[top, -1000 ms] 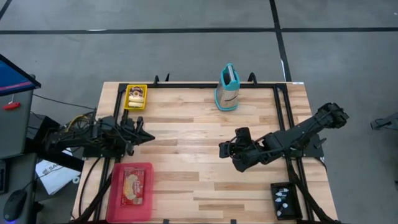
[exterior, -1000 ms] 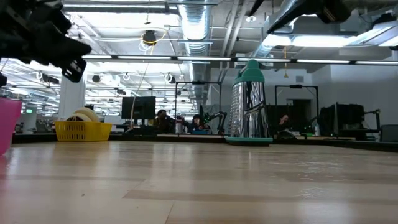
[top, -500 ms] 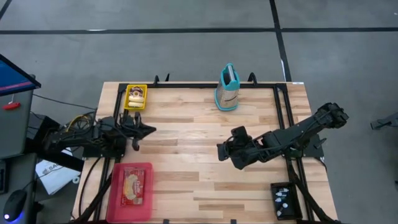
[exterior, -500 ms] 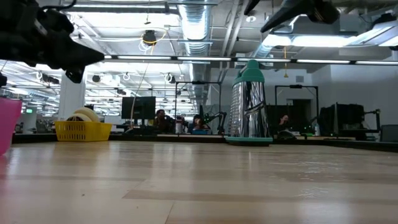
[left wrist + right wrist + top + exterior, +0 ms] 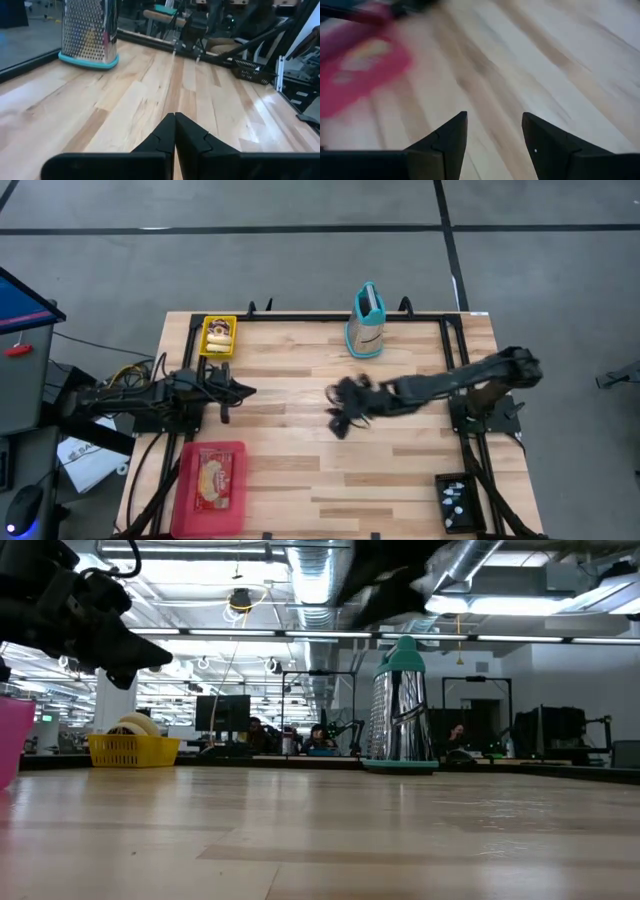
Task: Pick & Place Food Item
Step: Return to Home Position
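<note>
The popcorn bag (image 5: 212,477) was found in the red bin (image 5: 180,492); left hand (image 5: 243,391) closed, right hand (image 5: 338,418) spread (both empty); homing was judged outstanding

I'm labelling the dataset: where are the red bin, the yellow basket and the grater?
red bin (image 5: 185,498): high view, bare left side.
yellow basket (image 5: 133,752): low view, front wall.
grater (image 5: 403,725): low view, metal face.

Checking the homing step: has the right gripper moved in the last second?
Yes. In the high view the right gripper has swung toward the table's middle, ending closer to the grater.
</note>
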{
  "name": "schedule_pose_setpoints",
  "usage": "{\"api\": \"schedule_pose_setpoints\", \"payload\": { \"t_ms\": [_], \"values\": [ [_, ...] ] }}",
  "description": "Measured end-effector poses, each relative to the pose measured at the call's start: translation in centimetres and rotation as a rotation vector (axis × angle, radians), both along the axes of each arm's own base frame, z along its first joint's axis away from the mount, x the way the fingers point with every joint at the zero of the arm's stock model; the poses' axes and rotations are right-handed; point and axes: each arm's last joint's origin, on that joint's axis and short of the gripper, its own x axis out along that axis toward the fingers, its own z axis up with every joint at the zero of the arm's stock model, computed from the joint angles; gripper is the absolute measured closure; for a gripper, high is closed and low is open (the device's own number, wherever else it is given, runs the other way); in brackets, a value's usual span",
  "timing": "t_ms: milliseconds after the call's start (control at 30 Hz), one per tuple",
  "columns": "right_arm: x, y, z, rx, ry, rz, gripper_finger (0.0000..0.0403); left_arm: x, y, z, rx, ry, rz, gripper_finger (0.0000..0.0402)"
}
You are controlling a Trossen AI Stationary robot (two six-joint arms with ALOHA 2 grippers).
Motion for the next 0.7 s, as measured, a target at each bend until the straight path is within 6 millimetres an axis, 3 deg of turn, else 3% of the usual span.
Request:
{"api": "schedule_pose_setpoints", "payload": {
  "t_ms": [167,267,367,467,567,700],
  "values": [
    [5.8,-2.7,-1.9,0.008,-0.232,0.357,0.022,0.2,0.0,-0.3,-0.004,0.037,0.0,0.04],
    [7.2,-4.3,-2.5,-0.031,-0.28,0.482,0.0223,0.3,0.0,-0.4,-0.006,0.051,0.0,0.04],
    [7.1,-5.4,-2.0,-0.06,-0.266,0.573,0.0227,0.4,0.0,-0.6,-0.008,0.07,0.0,0.04],
    [5.4,-5.9,-0.2,-0.071,-0.339,0.64,0.0232,0.5,0.1,-0.7,-0.01,0.087,0.0,0.04],
    [1.9,-5.9,1.3,-0.137,-0.444,0.652,0.0235,0.6,0.1,-0.9,-0.012,0.101,0.0,0.04],
    [-3.8,-5.7,0.5,-0.244,-0.612,0.599,0.0239,0.7,0.1,-1.0,-0.014,0.115,0.0,0.04]
  ]
}}
